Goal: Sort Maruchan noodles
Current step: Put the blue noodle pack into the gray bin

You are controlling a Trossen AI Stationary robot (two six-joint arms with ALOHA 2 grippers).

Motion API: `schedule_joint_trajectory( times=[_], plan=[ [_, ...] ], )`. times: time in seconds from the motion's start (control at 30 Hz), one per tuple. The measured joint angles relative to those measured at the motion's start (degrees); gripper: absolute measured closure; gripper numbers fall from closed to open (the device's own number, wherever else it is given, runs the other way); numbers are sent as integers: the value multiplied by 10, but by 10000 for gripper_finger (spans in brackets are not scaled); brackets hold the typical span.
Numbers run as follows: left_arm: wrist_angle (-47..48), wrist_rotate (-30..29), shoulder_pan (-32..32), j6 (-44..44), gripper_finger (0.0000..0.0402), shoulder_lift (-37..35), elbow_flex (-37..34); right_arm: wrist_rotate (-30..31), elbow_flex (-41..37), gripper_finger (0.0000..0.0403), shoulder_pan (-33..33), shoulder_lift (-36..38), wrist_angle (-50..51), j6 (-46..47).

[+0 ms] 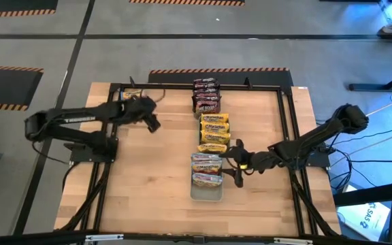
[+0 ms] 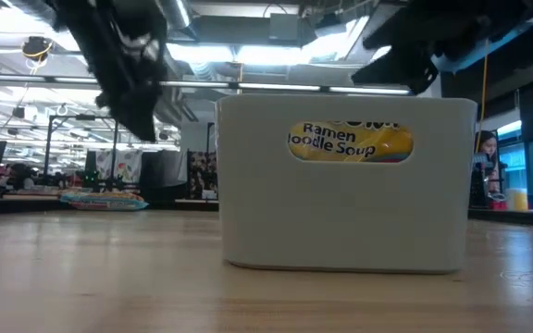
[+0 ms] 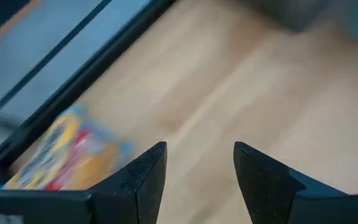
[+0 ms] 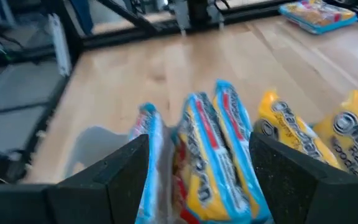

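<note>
Three trays stand in a column mid-table. The far one holds dark red-brown packets [image 1: 206, 95], the middle one yellow packets [image 1: 214, 133] [image 4: 309, 134], and the near pale grey tray [image 1: 207, 194] [image 2: 345, 185] holds pale blue-edged packets [image 1: 207, 170] [image 4: 213, 149] standing on edge. One loose packet [image 1: 132, 93] [image 3: 67, 158] [image 2: 105, 199] [image 4: 319, 14] lies flat at the table's far left corner. My left gripper [image 1: 152, 124] [image 3: 194, 180] hovers open over bare wood, right of that packet. My right gripper [image 1: 231, 167] [image 4: 197, 180] is open at the pale grey tray's right side, its fingers straddling the upright pale packets. My right gripper comes at the pale packets level from the table's right, one finger [image 4: 120, 171] on either side of the bunch. One packet's edge [image 4: 148, 134] shows right beside that finger. Whether a finger touches a packet, I cannot tell.
A black metal frame [image 1: 182, 86] runs round the table's far and side edges. Bare wood [image 1: 148, 177] lies on the table's left half and near the front edge. The room beyond shows in the low view.
</note>
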State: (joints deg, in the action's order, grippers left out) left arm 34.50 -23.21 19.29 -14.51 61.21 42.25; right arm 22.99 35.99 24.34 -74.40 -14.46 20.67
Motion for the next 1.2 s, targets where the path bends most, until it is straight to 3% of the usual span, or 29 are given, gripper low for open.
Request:
schedule_joint_trajectory(
  times=[0.27,0.53,0.9,1.2],
  plan=[
    [29,21,231,-41,220,67,0,21,1,141,0,-19,7,-4],
    [-10,30,331,-39,220,149,0,39,1,141,0,-35,4,-5],
    [-18,73,341,-1,220,218,3,30,0,141,0,-43,9,19],
    [47,93,222,-15,220,218,3,18,0,141,0,-43,8,27]
  ],
)
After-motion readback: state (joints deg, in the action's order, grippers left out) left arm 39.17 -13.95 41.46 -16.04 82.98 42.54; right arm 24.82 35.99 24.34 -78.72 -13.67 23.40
